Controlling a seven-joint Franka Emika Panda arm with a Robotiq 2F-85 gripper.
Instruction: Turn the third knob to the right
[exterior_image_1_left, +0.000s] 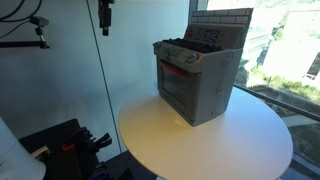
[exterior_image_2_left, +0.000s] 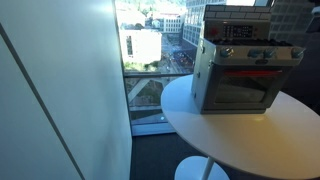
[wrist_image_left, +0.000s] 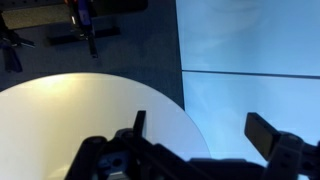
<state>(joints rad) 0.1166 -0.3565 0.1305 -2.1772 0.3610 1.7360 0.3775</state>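
Note:
A grey toy oven (exterior_image_1_left: 200, 80) stands on the round white table (exterior_image_1_left: 230, 145); it also shows in an exterior view (exterior_image_2_left: 240, 75). A row of small light blue knobs (exterior_image_2_left: 250, 53) runs along its front above the door, also seen in an exterior view (exterior_image_1_left: 180, 57). They are too small to tell apart. My gripper (exterior_image_1_left: 104, 28) hangs high above, to the left of the table and well away from the oven. In the wrist view my gripper (wrist_image_left: 200, 128) is open and empty, looking down past the table's edge (wrist_image_left: 150, 85). The oven is out of the wrist view.
A glass wall and window (exterior_image_1_left: 70, 70) stand beside the table. Dark equipment and a stand (exterior_image_1_left: 70, 140) sit on the floor to the left of the table. The table has one white pedestal base (exterior_image_2_left: 200, 170).

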